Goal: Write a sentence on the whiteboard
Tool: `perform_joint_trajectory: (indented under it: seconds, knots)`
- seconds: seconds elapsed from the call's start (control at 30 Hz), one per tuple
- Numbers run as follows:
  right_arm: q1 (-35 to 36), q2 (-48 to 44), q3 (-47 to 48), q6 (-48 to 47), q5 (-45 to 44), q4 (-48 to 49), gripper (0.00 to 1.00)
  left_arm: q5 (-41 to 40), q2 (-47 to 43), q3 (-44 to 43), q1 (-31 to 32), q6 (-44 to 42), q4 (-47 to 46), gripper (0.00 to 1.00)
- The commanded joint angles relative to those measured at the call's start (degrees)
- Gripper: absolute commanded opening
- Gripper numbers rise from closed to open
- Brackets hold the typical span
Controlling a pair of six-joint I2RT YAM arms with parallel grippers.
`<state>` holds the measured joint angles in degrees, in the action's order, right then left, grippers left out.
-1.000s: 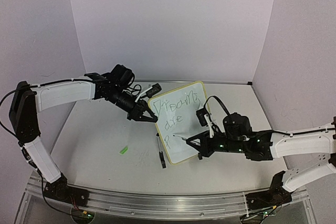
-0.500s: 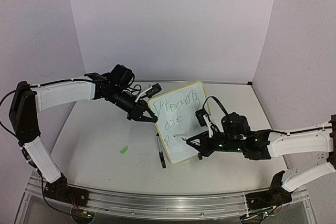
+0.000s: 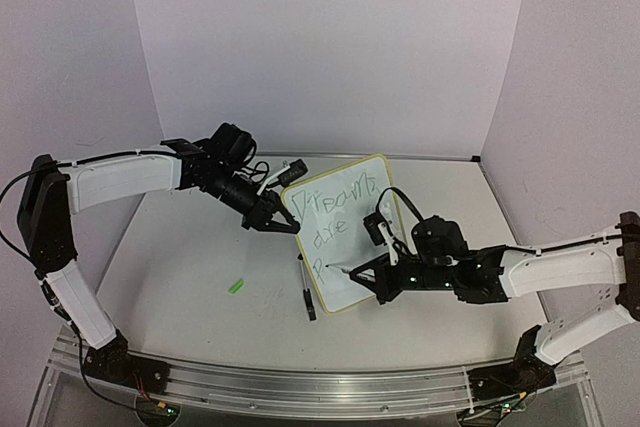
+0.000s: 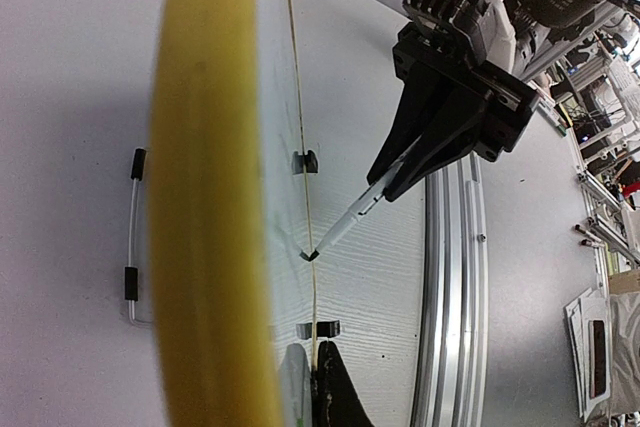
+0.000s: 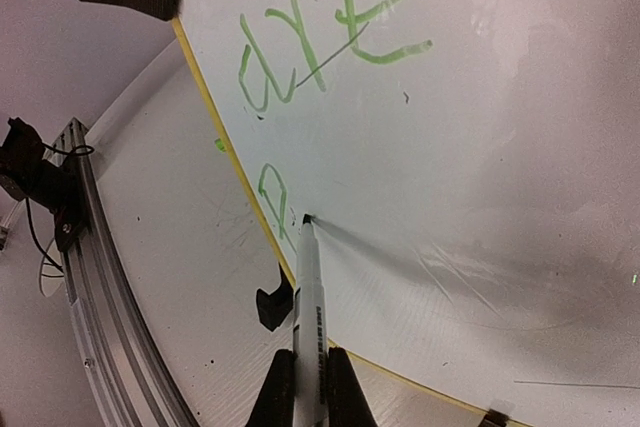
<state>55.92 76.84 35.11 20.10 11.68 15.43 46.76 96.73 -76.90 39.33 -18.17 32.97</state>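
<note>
**A:** The right arm has slid a little left. The right gripper (image 3: 373,273), pinching the marker (image 5: 307,287), now has its tip just past the "P".

**B:** So line three of the sentence (image 3: 338,203) is under way?

**A:** Yes. The whiteboard (image 3: 340,292) stands mid-desk, its left edge clamped by the left gripper (image 3: 283,224). The next letter needs light, steady contact.

**B:** Obstacles?

**A:** None by the tip. A green scrap (image 3: 236,286) lies well apart, towards the desk's left edge

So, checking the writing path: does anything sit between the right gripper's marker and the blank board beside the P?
Nothing visible does. The marker in the right gripper touches the whiteboard just right of the P, and the surface beyond is bare.
</note>
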Motion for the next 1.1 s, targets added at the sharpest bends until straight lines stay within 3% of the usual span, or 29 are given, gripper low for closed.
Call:
perform_joint_trajectory:
  seconds: [0.0, 0.43, 1.07]
  knots:
    - [-0.2, 2.0, 2.8, -0.6, 0.5, 0.9, 0.0, -3.6, 1.3, -0.1, 0.8, -2.6, 3.8, 0.0]
    - [-0.2, -0.9, -0.4, 1.1, -0.5, -2.3, 0.0, -3.5, 1.4, -0.2, 0.8, -2.7, 3.8, 0.0]
    - [-0.2, -0.6, 3.4, -1.1, -1.8, -2.4, 0.0, -3.5, 1.4, -0.2, 0.8, -2.7, 3.8, 0.0]
